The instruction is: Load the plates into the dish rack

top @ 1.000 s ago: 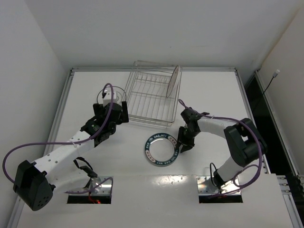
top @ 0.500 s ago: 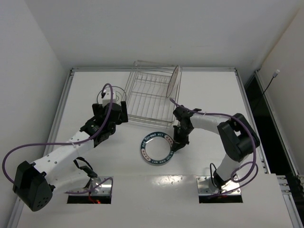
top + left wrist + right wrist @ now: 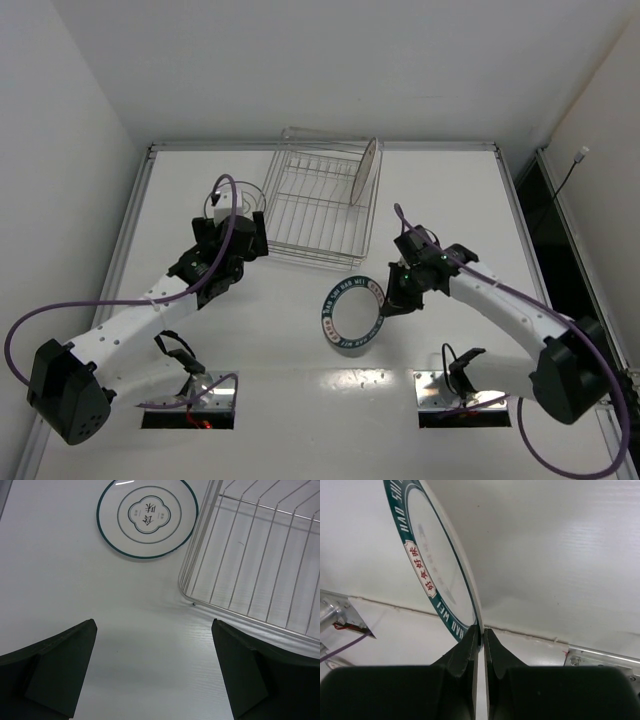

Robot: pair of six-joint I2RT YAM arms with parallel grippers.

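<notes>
Grip first: the right fingers (image 3: 462, 667) are clenched on the edge of the small round plate with the dark teal lettered rim (image 3: 432, 575), pinching that rim between them at the lower middle of the wrist view. From above, this plate (image 3: 352, 314) stands tipped up just below the centre of the frame, short of the rectangular silver wire dish rack (image 3: 315, 215) at upper centre. Whether its lower edge touches the white table (image 3: 450, 190) I cannot tell. The left fingers (image 3: 55, 675) are spread wide and grasp nothing, hanging over bare table by the rack's near left corner. Beyond them, at the top of the left wrist view, the round white plate with a thin dark rim and a centre emblem (image 3: 147, 517) lies flat on the table, just beside the rack's wall and outside it. One pale round plate (image 3: 368, 172) stands on edge in the rack's right side, its pattern unreadable. By my judgement one plate of three is loaded, the second is in hand, and the third is untouched
</notes>
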